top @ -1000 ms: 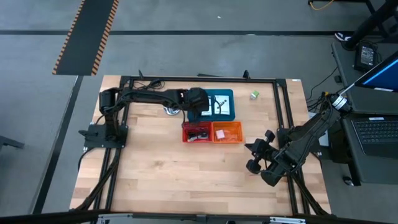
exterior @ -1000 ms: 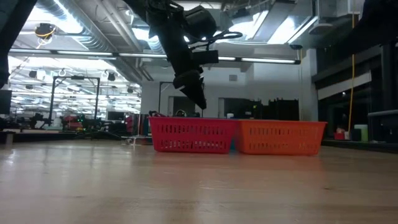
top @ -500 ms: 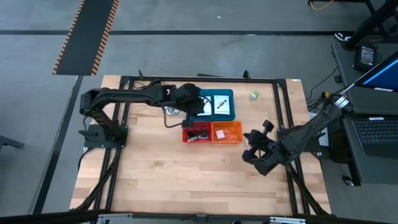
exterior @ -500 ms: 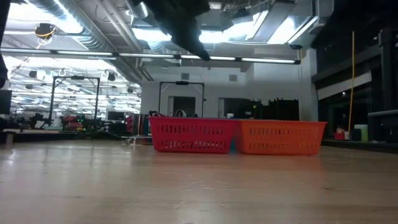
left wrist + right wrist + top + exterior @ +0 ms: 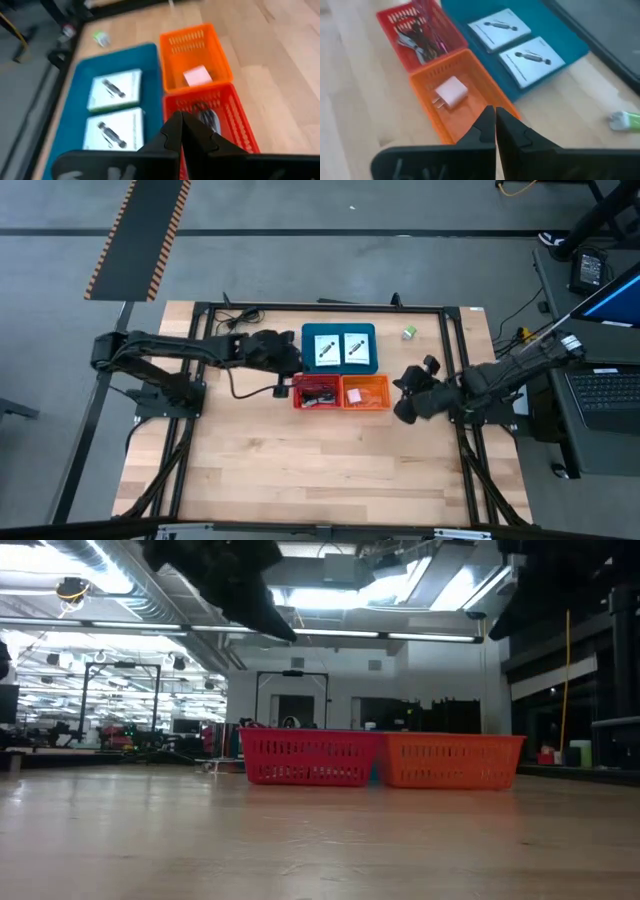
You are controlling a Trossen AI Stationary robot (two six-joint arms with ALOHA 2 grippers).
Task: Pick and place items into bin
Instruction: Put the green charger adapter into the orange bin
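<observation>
Two white cards (image 5: pixel 327 348) (image 5: pixel 355 347) with black pen shapes lie flat in a blue tray (image 5: pixel 340 366). Thin black cables (image 5: pixel 205 112) fill the red bin (image 5: pixel 317 392). A pale cube (image 5: pixel 451 93) sits in the orange bin (image 5: pixel 365 392). A small green cube (image 5: pixel 409 332) rests on the table beyond the tray's right end. My left gripper (image 5: pixel 287 364) hovers shut, just left of the tray and red bin, holding nothing. My right gripper (image 5: pixel 408 396) hovers shut, just right of the orange bin, also holding nothing.
The two bins stand side by side against the tray's near edge, mid-table. A black frame (image 5: pixel 455 360) runs round the table's edges. Bare wood (image 5: pixel 300 460) stretches from the bins to the near edge. A laptop (image 5: pixel 600 390) sits off the table's right side.
My left gripper has drawn back from above the blue tray toward the table's left and risen, uncovering the left card. My right gripper has moved a little toward the far edge, ending beside the orange bin.
</observation>
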